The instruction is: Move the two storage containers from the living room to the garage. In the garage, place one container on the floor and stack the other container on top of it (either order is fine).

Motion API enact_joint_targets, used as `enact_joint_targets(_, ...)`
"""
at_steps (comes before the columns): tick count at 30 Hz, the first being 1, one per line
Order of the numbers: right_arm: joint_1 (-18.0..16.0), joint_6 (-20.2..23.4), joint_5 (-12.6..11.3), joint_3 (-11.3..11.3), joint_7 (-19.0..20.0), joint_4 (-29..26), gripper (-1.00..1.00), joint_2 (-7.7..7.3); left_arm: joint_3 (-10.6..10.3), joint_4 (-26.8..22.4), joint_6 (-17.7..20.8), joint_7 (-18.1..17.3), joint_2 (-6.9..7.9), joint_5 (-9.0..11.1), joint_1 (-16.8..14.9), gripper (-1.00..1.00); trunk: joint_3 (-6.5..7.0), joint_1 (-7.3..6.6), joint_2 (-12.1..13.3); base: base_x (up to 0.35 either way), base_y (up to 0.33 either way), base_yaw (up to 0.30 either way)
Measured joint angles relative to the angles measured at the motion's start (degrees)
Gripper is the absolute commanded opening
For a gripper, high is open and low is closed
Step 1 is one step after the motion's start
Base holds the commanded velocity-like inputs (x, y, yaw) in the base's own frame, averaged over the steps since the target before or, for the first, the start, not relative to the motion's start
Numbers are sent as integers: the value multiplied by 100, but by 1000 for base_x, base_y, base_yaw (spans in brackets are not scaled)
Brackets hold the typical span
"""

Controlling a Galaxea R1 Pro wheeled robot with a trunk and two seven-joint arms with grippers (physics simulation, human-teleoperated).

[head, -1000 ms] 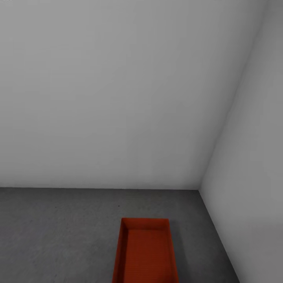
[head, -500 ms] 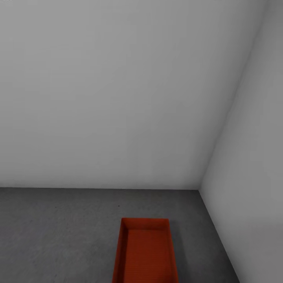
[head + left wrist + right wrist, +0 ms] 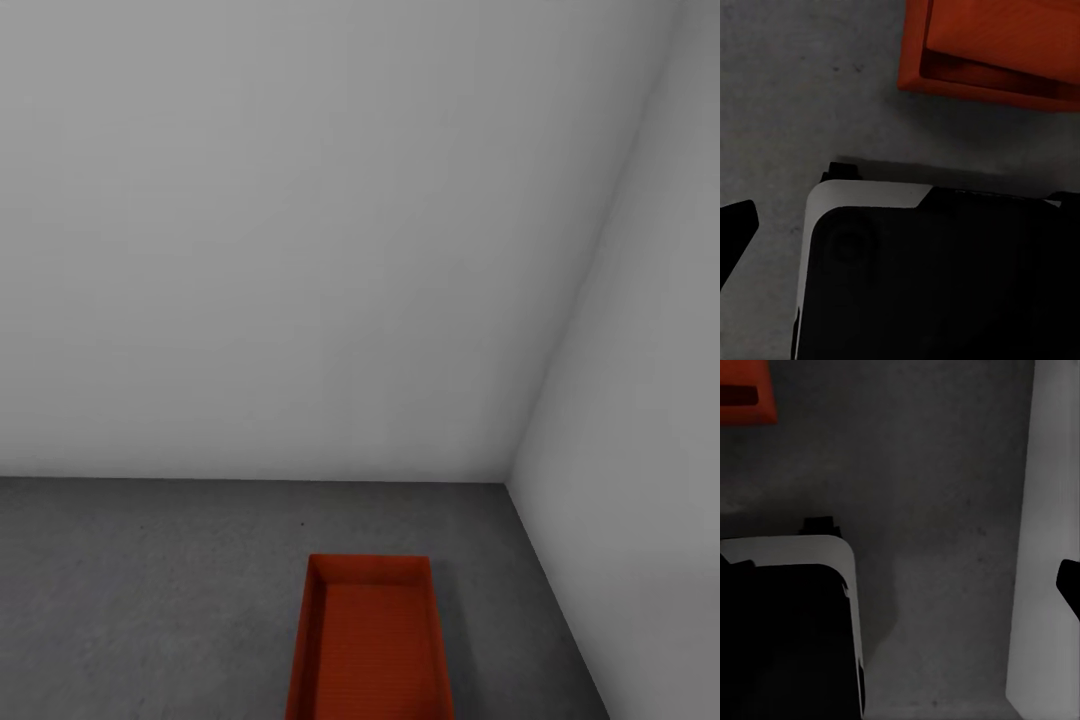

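Facing a garage corner: white walls [image 3: 300, 240] meeting over dark grey concrete floor [image 3: 150, 600]. Orange-red storage container [image 3: 368, 640] resting on that floor, open side up, long axis pointing toward the back wall, near the right-hand wall, its near end cut off by the frame edge.

In the left wrist view, what looks like 2 nested rims on the container [image 3: 997, 45], an inner bin sitting inside an outer one; too partial to say for sure that both containers are stacked there. Just beside it, across a strip of bare concrete, the robot's black-and-white base [image 3: 930, 270]. In the right wrist view, a corner of the container [image 3: 746, 394] on the floor, well apart from the white wall.

Left gripper: a dark fingertip [image 3: 735, 225] at each side edge of the frame, nothing between the fingers, open. Right gripper: likewise 2 dark tips, one at each side edge, nothing held, open.

Judging by this: delivery to the garage done for at least 1 container, likely both stacked; only confirmation left.
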Motion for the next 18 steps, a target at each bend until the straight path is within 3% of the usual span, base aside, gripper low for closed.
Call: enact_joint_targets(18, 0, 0, 4, -1, 0, 0, 100, -8, -1, 0, 0, 1, 0, -5, 0, 100, 0, 0, 0, 0, 0, 0)
